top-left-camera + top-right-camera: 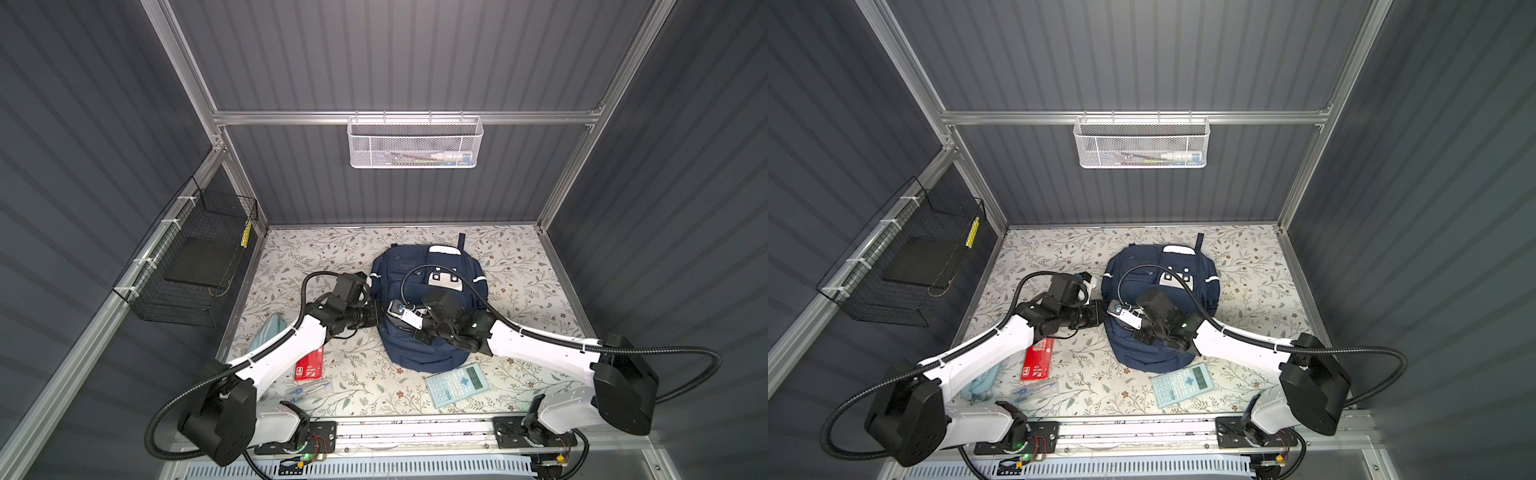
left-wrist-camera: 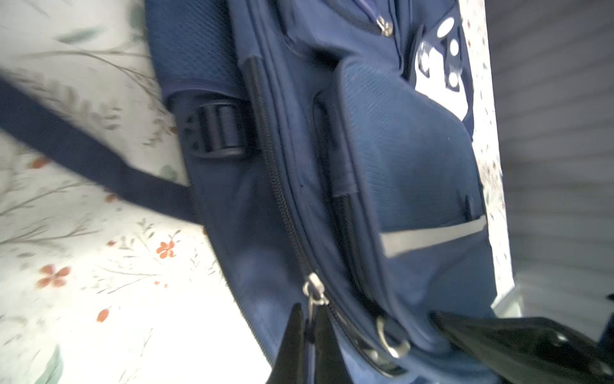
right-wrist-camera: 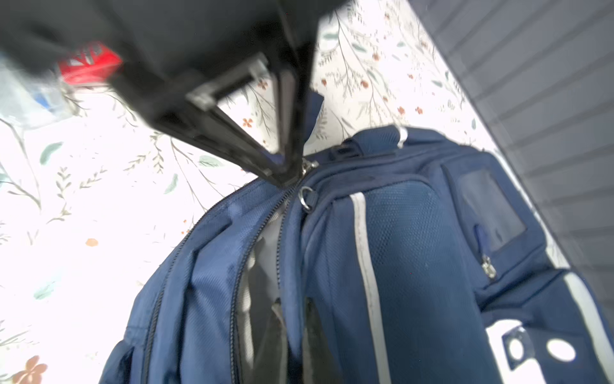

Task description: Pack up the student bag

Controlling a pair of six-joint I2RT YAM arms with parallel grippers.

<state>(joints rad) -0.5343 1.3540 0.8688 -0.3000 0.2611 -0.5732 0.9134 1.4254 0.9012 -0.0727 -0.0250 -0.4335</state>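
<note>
The student bag [image 1: 432, 345] [image 1: 1154, 353], a navy backpack with white stripes, lies flat on the floral table in both top views. My left gripper [image 2: 309, 311] is at the bag's left side and is shut on the metal zipper pull [image 2: 314, 289] of the main zipper. It also shows in the right wrist view, my left gripper [image 3: 287, 173] meeting the pull [image 3: 309, 164]. My right gripper [image 3: 293, 302] is shut on the bag's fabric edge beside the partly open zipper. Grey lining [image 3: 265, 262] shows in the gap. In a top view my right gripper [image 1: 422, 332] sits over the bag's middle.
A light-blue calculator [image 1: 455, 384] lies in front of the bag. Left of it lie a red box [image 1: 309, 363], a clear pack [image 1: 309, 390] and a light-blue pouch [image 1: 270, 332]. A black wire basket [image 1: 195, 257] hangs on the left wall, a white mesh basket [image 1: 415, 143] on the back rail.
</note>
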